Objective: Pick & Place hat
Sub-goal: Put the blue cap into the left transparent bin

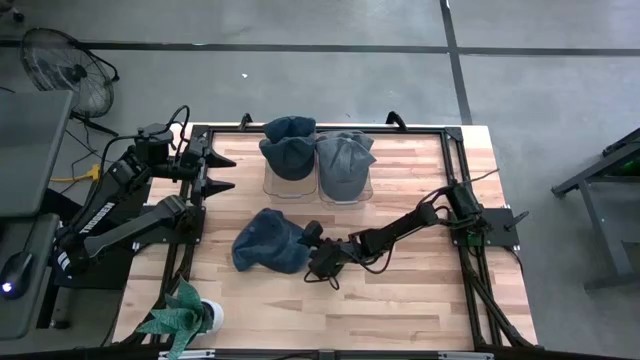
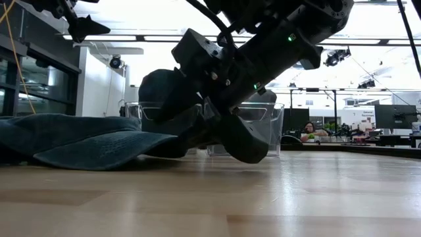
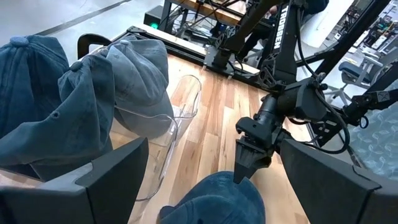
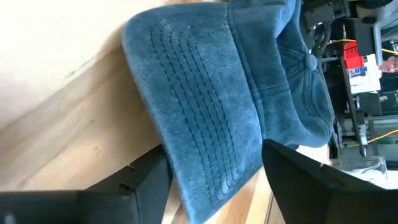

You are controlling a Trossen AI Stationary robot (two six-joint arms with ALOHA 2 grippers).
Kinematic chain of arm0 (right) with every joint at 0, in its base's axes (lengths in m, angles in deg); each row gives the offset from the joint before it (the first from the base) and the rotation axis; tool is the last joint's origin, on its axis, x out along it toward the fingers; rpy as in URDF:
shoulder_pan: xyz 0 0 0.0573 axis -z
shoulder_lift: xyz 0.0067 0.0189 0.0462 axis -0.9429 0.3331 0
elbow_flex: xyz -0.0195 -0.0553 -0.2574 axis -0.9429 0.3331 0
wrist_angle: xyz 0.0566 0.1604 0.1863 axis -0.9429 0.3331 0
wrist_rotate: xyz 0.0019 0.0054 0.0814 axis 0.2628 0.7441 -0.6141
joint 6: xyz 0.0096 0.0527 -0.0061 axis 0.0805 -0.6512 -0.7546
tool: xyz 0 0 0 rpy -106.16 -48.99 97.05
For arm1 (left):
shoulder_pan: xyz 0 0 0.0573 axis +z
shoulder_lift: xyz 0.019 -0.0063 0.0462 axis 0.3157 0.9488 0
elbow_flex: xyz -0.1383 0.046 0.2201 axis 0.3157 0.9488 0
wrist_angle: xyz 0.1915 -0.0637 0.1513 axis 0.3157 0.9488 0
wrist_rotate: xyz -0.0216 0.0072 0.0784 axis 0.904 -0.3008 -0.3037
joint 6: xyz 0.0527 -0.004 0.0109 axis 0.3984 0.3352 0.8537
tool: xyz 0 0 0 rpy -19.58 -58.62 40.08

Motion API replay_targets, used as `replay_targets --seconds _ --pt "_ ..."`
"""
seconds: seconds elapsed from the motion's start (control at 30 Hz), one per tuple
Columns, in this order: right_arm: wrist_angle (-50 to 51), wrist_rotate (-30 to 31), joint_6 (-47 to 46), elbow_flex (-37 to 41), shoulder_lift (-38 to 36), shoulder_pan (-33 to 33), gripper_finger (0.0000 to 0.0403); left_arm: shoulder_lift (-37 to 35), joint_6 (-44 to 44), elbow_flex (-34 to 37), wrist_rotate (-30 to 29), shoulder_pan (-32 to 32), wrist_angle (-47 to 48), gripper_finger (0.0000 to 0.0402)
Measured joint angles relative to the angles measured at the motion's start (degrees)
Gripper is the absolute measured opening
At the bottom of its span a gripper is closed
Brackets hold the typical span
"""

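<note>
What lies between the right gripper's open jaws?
The blue cap's brim, shown in the right wrist view: the right gripper has one jaw on each side of it, low over the table.

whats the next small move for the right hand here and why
Probably close the right hand on the brim of the blue cap: in the right wrist view its open fingers already straddle the brim edge, low on the table, and nothing is gripped yet.

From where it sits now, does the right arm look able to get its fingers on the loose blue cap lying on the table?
Probably yes. The right gripper is low at the blue cap, fingers open on either side of its brim, not yet gripping it. The left gripper waits far back, near the clear bins.
</note>
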Motion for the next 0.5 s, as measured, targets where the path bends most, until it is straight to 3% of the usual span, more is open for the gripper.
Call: replay_targets --seconds 0.17,0.43,0.5 --pt "-0.6 -0.2 -2.5 0.0 0.0 -0.1 0.0178 0.0 -0.5 0.0 0.1 0.0 0.0 0.0362" --pt "-1.5 3.9 -7.6 -0.3 0.0 -0.1 0.0024 0.0 -1.4 0.0 0.1 0.0 0.0 0.0362" --pt "-2.2 5.4 -8.4 -0.3 -0.1 -0.3 0.0014 0.0 -1.9 0.0 0.1 0.0 0.0 0.0362"
